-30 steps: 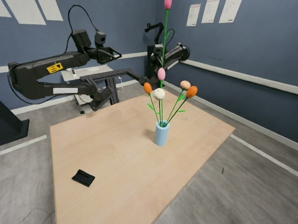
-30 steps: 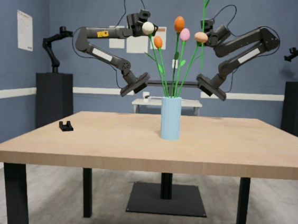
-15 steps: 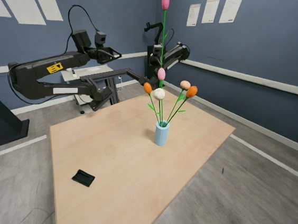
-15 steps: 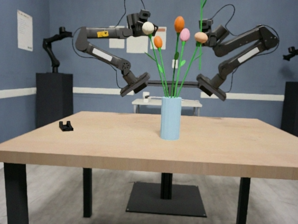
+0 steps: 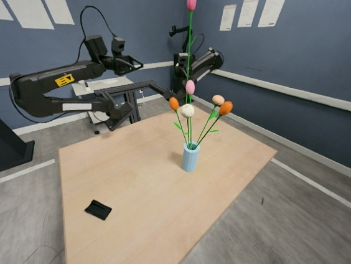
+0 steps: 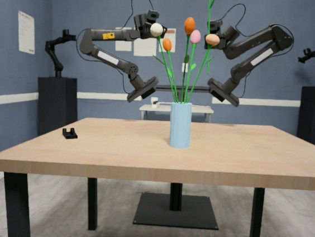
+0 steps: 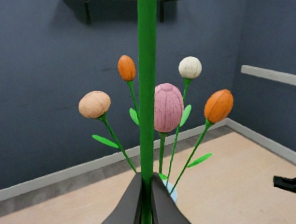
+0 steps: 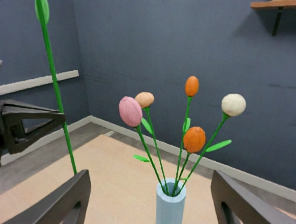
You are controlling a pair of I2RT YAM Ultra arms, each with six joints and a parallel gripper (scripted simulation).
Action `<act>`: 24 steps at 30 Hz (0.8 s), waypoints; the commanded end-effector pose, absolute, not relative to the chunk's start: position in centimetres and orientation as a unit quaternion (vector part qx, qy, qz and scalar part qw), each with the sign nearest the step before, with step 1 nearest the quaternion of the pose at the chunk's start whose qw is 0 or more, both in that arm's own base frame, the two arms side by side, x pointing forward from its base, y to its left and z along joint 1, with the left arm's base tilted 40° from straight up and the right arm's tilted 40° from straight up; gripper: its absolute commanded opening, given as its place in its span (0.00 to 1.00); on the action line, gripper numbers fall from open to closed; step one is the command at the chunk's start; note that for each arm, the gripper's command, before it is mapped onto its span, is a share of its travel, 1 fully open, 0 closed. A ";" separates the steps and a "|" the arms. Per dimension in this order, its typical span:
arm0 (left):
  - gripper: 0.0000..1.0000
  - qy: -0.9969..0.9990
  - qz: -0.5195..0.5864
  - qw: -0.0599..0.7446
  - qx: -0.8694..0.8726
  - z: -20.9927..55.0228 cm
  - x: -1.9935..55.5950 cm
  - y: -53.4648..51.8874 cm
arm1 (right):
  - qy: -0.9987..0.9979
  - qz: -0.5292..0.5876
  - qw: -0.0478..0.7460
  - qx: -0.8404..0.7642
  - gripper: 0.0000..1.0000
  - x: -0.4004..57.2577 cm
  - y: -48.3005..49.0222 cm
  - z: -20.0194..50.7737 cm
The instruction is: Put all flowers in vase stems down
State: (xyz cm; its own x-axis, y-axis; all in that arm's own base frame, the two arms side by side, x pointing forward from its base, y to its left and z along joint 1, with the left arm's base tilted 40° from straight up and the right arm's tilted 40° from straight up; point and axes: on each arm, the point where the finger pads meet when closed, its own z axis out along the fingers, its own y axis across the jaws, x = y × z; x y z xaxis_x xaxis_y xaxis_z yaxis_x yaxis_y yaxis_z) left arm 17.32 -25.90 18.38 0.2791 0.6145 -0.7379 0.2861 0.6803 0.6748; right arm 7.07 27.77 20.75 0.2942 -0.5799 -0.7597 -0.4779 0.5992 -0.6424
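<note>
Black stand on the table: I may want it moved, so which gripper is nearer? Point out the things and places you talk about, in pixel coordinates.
Right. The right gripper (image 5: 140, 65) (image 6: 165, 29) (image 8: 150, 178) is high up on the black stand's (image 5: 99, 210) (image 6: 70, 134) (image 7: 285, 183) side; the left gripper (image 5: 187, 71) (image 6: 208, 42) (image 7: 146, 180) (image 8: 65, 116) is also high, but farther across.

In top view, the held pink bloom (image 5: 191, 4) cropped by the upper edge.

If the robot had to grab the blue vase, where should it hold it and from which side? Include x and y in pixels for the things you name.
I'd squeeze the vase (image 5: 190, 160) (image 6: 180, 126) (image 8: 170, 210) around its middle, coming in level from one side, with fingers on opposite walls. It stands upright and is tall with straight walls. From above, the five flowers (image 5: 187, 111) (image 6: 156, 29) (image 7: 190, 67) (image 8: 233, 105) spreading out of its top would get in the way.
</note>
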 end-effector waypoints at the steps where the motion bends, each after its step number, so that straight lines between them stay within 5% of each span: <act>1: 0.00 0.587 0.093 0.708 0.382 19.0 17.3 -27.8 | 0.587 -0.043 0.668 -0.456 0.70 6.8 27.9 20.2; 24: 0.00 0.591 0.065 0.690 0.412 17.0 17.8 -31.0 | 0.587 -0.043 0.668 -0.456 0.70 6.8 27.9 20.2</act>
State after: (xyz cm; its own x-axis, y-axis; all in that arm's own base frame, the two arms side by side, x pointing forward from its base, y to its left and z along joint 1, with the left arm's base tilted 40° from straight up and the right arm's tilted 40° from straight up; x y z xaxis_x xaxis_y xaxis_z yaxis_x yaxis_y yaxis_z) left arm 17.87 -28.92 16.29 0.2772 0.6192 -0.7347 0.3597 0.6422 0.6769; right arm 7.07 27.77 20.75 0.2943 -0.5799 -0.7596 -0.4778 0.5991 -0.6425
